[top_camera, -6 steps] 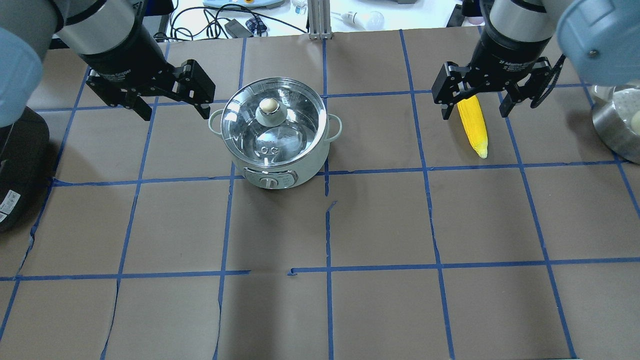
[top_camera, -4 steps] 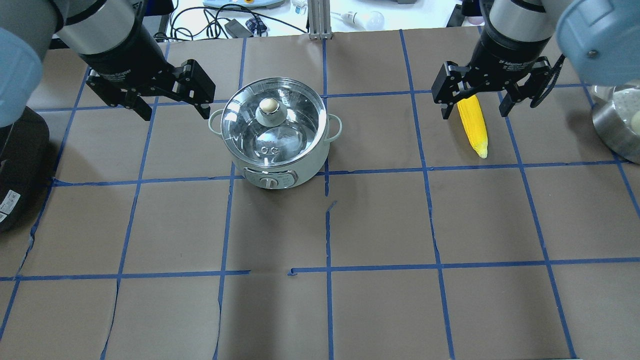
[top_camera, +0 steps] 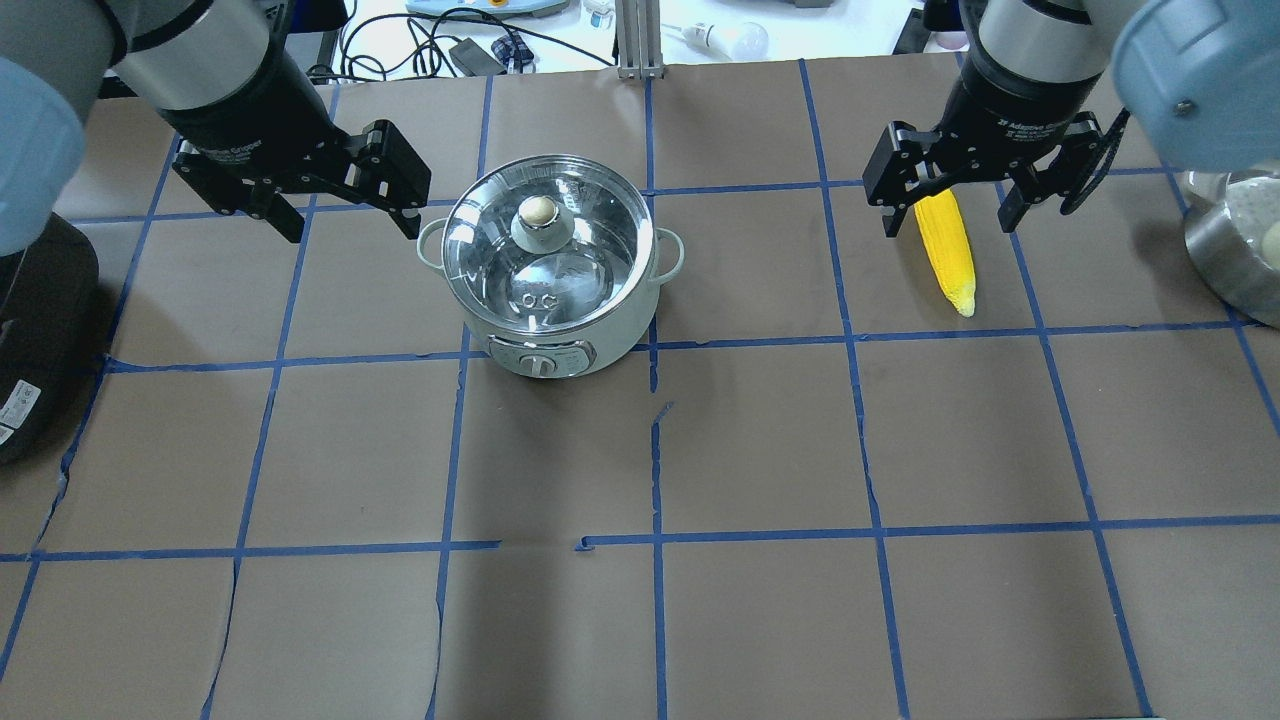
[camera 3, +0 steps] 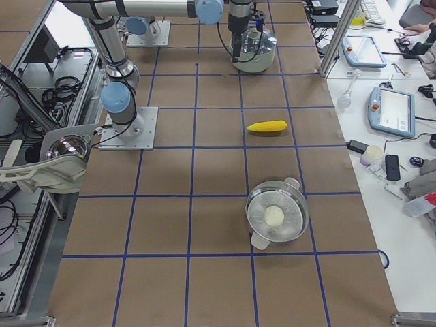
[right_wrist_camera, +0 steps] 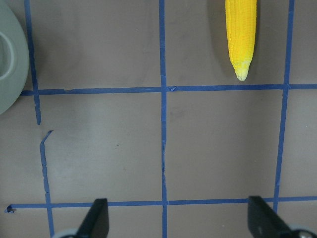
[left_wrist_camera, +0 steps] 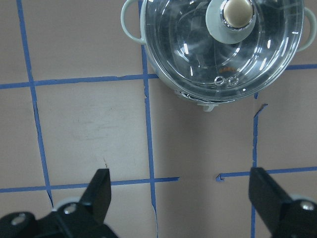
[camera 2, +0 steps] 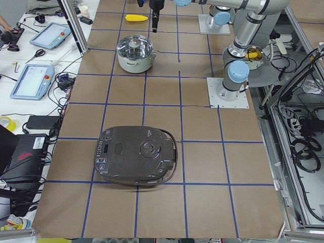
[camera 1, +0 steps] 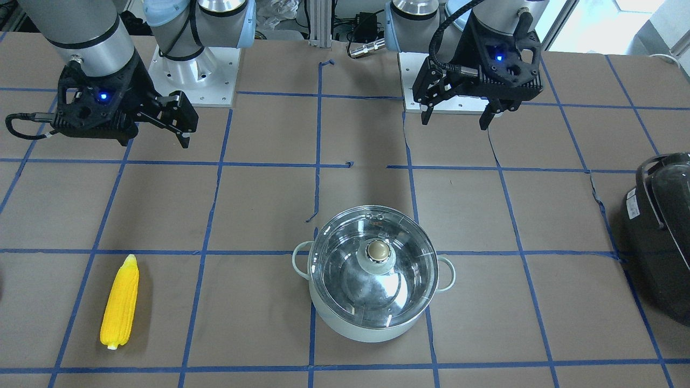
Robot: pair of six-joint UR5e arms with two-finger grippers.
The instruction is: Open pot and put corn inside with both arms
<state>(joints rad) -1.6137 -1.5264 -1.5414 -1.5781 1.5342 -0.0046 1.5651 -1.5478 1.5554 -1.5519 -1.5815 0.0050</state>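
Note:
The pale mint pot [top_camera: 548,300] stands with its glass lid and brass knob [top_camera: 538,211] on; it also shows in the front view [camera 1: 372,318] and the left wrist view [left_wrist_camera: 223,74]. The yellow corn [top_camera: 948,255] lies on the table to its right, and shows in the front view [camera 1: 119,308] and the right wrist view [right_wrist_camera: 240,34]. My left gripper [top_camera: 350,215] is open and empty, raised to the left of the pot. My right gripper [top_camera: 948,215] is open and empty, held high above the table near the corn.
A large black appliance [top_camera: 30,340] sits at the table's left end. A steel bowl [top_camera: 1215,255] with a white ball in it stands at the right edge. Blue tape lines grid the brown table cover.

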